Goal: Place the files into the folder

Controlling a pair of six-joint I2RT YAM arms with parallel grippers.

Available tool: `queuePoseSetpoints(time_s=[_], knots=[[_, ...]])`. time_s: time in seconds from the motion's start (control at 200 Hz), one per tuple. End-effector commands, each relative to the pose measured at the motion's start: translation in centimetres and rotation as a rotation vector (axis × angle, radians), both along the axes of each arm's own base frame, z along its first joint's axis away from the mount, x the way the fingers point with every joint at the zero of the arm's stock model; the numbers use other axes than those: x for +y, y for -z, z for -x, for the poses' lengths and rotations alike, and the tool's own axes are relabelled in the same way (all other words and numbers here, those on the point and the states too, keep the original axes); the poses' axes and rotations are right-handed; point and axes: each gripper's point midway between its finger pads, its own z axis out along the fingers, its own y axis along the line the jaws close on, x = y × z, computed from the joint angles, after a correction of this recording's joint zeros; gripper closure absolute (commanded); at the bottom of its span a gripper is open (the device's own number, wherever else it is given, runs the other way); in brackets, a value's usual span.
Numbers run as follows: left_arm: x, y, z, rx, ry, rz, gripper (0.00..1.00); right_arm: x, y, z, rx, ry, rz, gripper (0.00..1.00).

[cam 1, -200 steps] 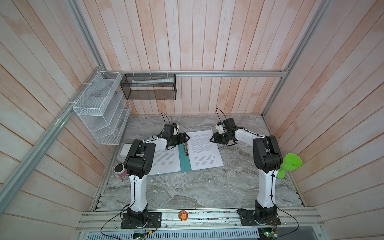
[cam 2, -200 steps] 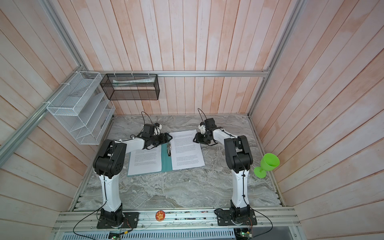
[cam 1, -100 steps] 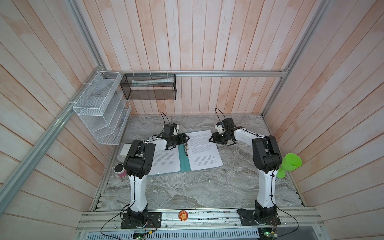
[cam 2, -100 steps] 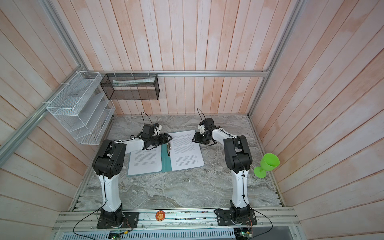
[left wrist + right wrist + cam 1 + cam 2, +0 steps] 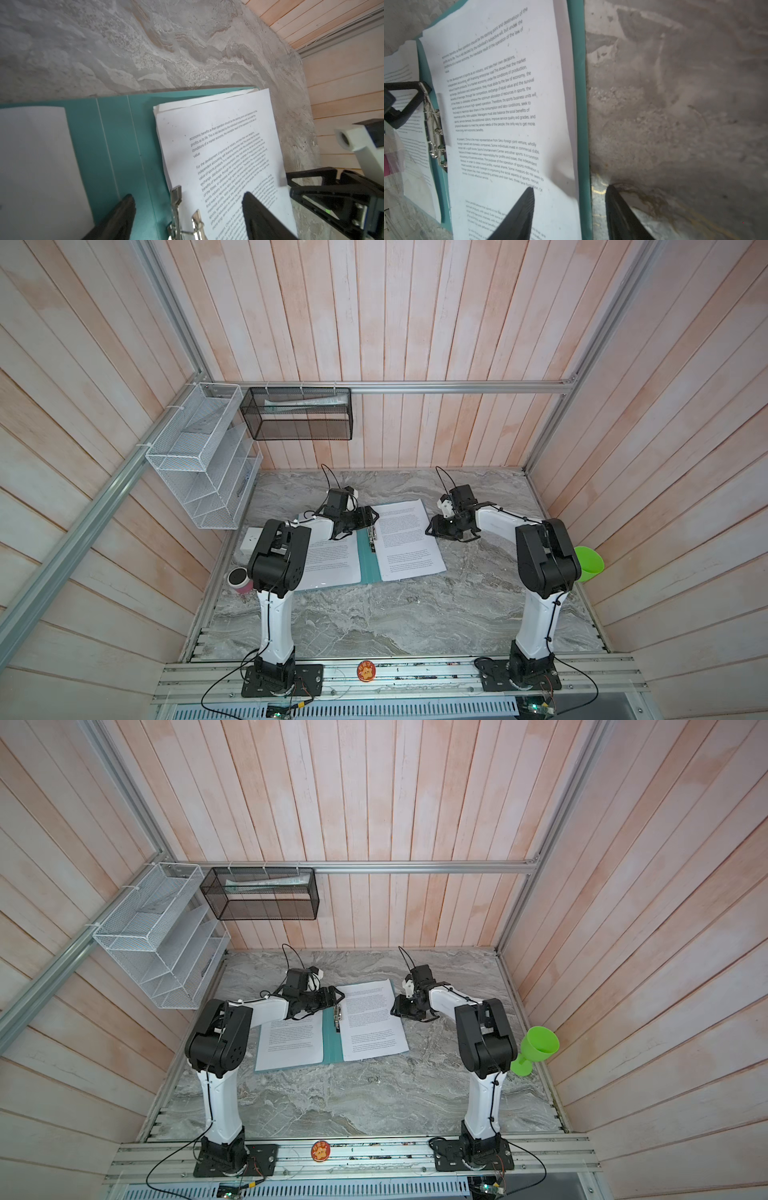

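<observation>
The teal folder (image 5: 368,560) lies open and flat on the marble table in both top views. The files (image 5: 409,539), white sheets of black text, rest stacked on its right half, and another printed sheet (image 5: 332,564) lies on its left half. My left gripper (image 5: 188,196) is open, its fingers standing either side of the metal spine clip (image 5: 176,197). My right gripper (image 5: 570,187) is open at the folder's right edge (image 5: 579,104). One of its fingers is over the top sheet (image 5: 508,52) and the other over bare table; nothing is pinched.
A white wire-mesh rack (image 5: 199,464) hangs on the left wall and a black mesh basket (image 5: 299,414) on the back wall. A green cup (image 5: 588,564) stands at the table's right edge. A pink cup (image 5: 239,578) and a white box (image 5: 251,539) sit at the left edge.
</observation>
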Motion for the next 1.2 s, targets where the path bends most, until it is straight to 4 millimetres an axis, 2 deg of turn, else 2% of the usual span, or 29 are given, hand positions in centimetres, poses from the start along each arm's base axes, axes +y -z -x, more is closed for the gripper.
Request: queuePoseSetpoints(time_s=[0.0,0.775,0.98,1.095,1.195], knots=[[-0.3,-0.3,0.3,-0.007,0.006,0.008,0.17,0.8,-0.8,0.4,-0.009,-0.013,-0.02,0.47],[-0.9,-0.3,0.7,-0.009,0.014,0.007,0.17,2.1,-1.5,1.6,0.0,-0.047,-0.03,0.48],[-0.9,-0.2,0.9,-0.01,0.015,0.005,0.17,1.5,-1.1,1.7,0.007,-0.025,-0.002,0.48],[-0.8,-0.1,0.9,-0.011,0.014,0.005,0.17,0.5,-2.2,0.8,-0.037,0.011,0.035,0.47],[-0.9,-0.2,0.8,-0.016,0.013,0.007,0.17,-0.6,-4.2,0.2,-0.104,0.045,0.077,0.47]])
